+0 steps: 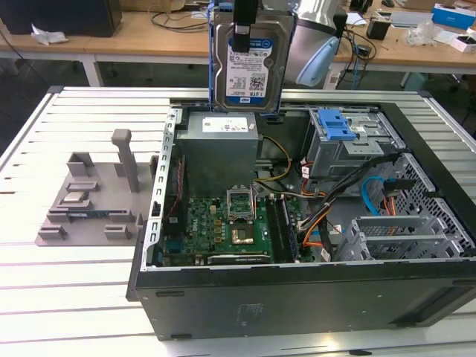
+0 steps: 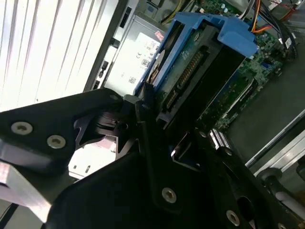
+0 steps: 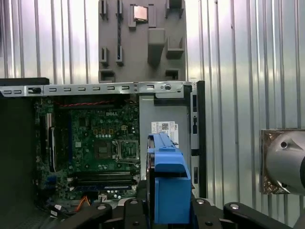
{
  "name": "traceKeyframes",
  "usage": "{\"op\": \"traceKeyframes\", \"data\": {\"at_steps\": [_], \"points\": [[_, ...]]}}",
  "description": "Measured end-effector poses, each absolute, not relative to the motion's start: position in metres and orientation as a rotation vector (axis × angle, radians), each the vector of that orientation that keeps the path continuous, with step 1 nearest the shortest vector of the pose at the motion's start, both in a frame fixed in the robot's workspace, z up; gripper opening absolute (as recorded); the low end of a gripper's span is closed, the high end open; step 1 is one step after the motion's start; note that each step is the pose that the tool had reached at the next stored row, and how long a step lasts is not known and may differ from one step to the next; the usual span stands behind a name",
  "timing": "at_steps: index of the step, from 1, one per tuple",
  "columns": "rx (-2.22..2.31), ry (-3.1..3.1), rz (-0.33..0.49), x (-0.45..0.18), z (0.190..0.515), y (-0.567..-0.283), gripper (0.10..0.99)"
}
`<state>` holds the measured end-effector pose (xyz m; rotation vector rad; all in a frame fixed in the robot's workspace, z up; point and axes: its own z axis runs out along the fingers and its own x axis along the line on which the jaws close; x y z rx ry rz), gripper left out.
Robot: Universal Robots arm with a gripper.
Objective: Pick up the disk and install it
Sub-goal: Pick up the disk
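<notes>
Hanging upright in mid-air, the disk (image 1: 253, 67) sits at 12 o'clock in the exterior view, just above the power supply (image 1: 221, 145) of the open PC case (image 1: 297, 297). The gripper (image 1: 243, 36) has its fingers clamped on the disk's top edge, label facing the camera. A grey parts fixture (image 1: 89, 201) lies at the case's 9 o'clock.
</notes>
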<state>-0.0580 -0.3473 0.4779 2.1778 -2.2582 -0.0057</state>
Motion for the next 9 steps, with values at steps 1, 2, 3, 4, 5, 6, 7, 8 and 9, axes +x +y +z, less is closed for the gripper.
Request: {"op": "traceKeyframes", "data": {"at_steps": [1, 2, 3, 4, 5, 6, 7, 8, 9], "points": [[2.178, -2.258, -0.006, -0.058, 0.478, -0.352, 0.365], [2.178, -2.258, -0.006, -0.058, 0.478, -0.355, 0.365], [2.178, -2.258, -0.006, -0.058, 0.478, -0.359, 0.365], [2.178, -2.258, -0.006, -0.058, 0.478, -0.361, 0.365], [2.178, -2.258, -0.006, -0.058, 0.477, -0.364, 0.365], [2.178, -2.258, -0.006, -0.058, 0.477, -0.366, 0.365], [2.178, -2.258, -0.006, -0.058, 0.477, -0.368, 0.365], [2.178, -2.258, -0.006, -0.058, 0.477, -0.371, 0.365], [2.178, -2.258, -0.006, -0.058, 0.477, -0.373, 0.365]]}}
